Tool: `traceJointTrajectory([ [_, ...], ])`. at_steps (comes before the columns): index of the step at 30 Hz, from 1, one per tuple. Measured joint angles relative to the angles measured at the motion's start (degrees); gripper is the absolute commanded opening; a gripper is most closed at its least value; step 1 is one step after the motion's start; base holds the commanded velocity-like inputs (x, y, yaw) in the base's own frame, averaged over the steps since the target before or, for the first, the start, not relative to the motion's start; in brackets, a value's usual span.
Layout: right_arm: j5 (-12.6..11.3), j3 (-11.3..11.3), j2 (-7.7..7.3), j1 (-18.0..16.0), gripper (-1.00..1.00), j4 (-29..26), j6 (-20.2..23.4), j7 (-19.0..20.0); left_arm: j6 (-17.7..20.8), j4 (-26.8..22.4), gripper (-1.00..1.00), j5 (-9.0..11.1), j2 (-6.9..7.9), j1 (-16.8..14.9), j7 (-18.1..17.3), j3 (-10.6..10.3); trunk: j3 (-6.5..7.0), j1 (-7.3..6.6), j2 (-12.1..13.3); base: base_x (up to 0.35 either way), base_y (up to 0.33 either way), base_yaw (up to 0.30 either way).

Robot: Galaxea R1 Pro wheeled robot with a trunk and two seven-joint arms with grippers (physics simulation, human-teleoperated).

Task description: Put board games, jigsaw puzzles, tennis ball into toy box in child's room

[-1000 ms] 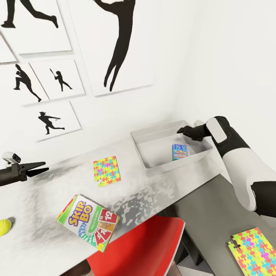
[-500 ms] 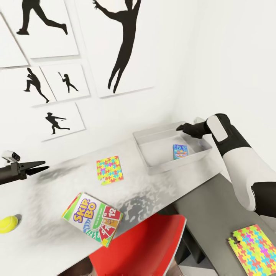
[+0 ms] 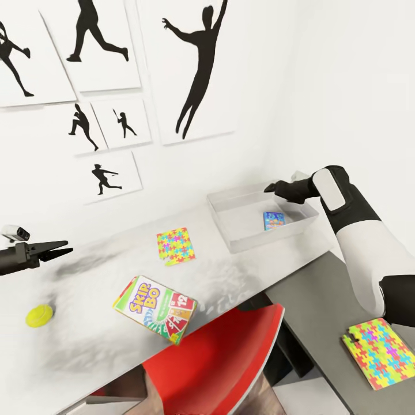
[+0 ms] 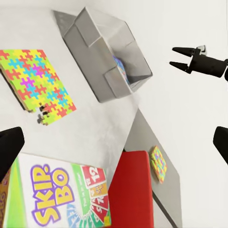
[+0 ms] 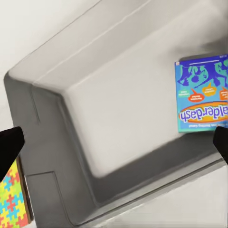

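The pale grey toy box (image 3: 229,231) stands at the far right end of the table (image 3: 104,276), with the small blue board game (image 3: 273,219) lying flat inside. My right gripper (image 3: 268,188) hovers open over the box's far rim; its wrist view looks down on that blue game (image 5: 202,97). On the table lie a jigsaw puzzle (image 3: 176,245), the SKIP-BO board game (image 3: 155,308) near the front edge, and the tennis ball (image 3: 39,315) at the left. Above the table's left part my left gripper (image 3: 64,249) hangs open and empty. The bed is out of view.
A red chair (image 3: 219,357) is pushed against the table's front edge beside the SKIP-BO box. A second jigsaw puzzle (image 3: 380,353) lies on the lower dark grey cabinet (image 3: 317,305) at the right. Black silhouette prints (image 3: 199,69) hang on the white wall behind.
The whole picture has shifted right, so the camera has turned left; more of the prints and the ball now show. Both grippers stay open and hold their places.
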Motion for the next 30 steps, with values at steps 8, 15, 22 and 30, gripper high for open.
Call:
traceJointTrajectory([
  [8, -0.07, -0.17, -0.08, 0.29, 1.0, -0.24, 0.19, 0.0, -0.01, -0.03, 1.0, -0.01, -0.03, 0.05, 0.0, 0.0, 0.75, -0.01, 0.0, -0.019, 0.006, 0.0],
  [15, -0.25, -0.28, -0.16, 0.51, 1.0, -0.27, 0.22, 0.02, -0.03, -0.03, 1.0, 0.05, -0.03, 0.06, 0.0, 0.0, 1.41, -0.01, 0.0, -0.003, 0.001, 0.0],
  [22, -0.49, -0.37, -0.4, 0.62, 1.0, -0.28, 0.29, 0.08, -0.03, -0.04, 1.0, 0.07, -0.03, 0.06, 0.0, 0.0, 1.76, 0.0, 0.0, 0.0, 0.0, 0.0],
  [30, -0.58, -0.36, -0.52, 0.69, 1.0, -0.29, 0.31, 0.09, -0.03, -0.03, 1.0, 0.07, 0.0, 0.09, 0.0, 0.01, 1.83, 0.0, 0.0, 0.0, 0.0, 0.0],
])
